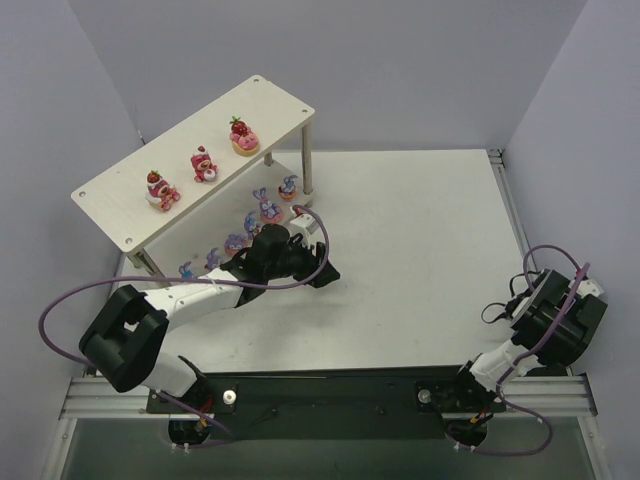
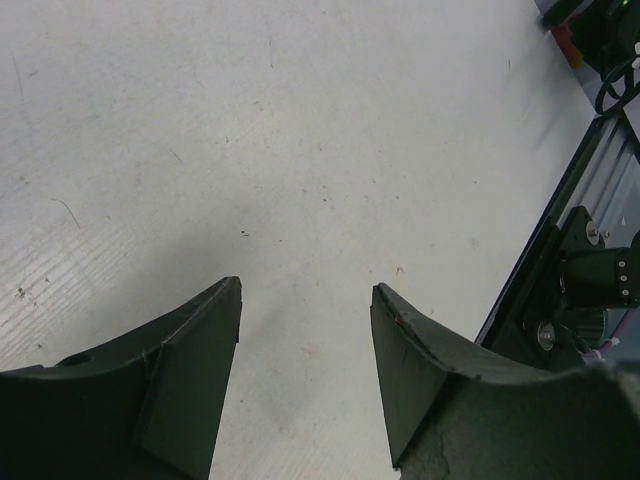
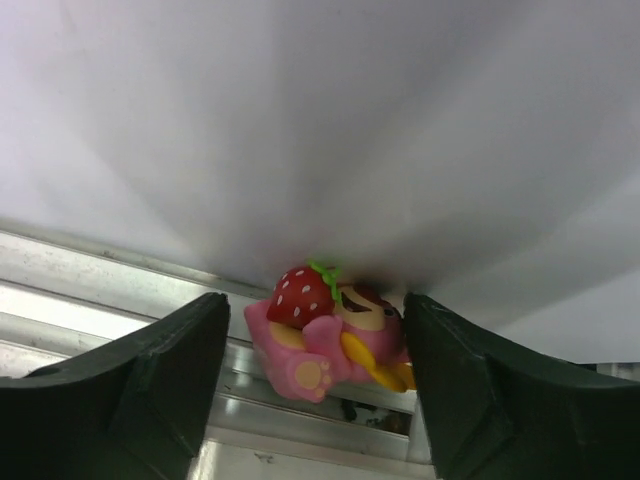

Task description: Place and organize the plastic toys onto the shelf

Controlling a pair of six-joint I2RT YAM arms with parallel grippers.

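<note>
The shelf (image 1: 130, 200) stands at the far left. Three strawberry-topped pink toys (image 1: 204, 164) sit on its top board. Several purple-blue bunnies (image 1: 265, 207) stand in a row on the lower board. My left gripper (image 1: 322, 274) hovers just in front of the shelf's right end. In the left wrist view it (image 2: 305, 290) is open over bare table. My right gripper (image 3: 315, 310) is open around a pink strawberry bear (image 3: 330, 335) that lies on its side against the wall. The bear touches the right finger (image 3: 470, 390), and a gap remains at the left finger.
The right arm (image 1: 555, 320) is folded into the near right corner by the wall. The bear rests on the aluminium rail (image 3: 120, 290) at the table's edge. Purple cables (image 1: 60, 310) loop beside both arms. The black base bar (image 1: 330, 390) runs along the near edge.
</note>
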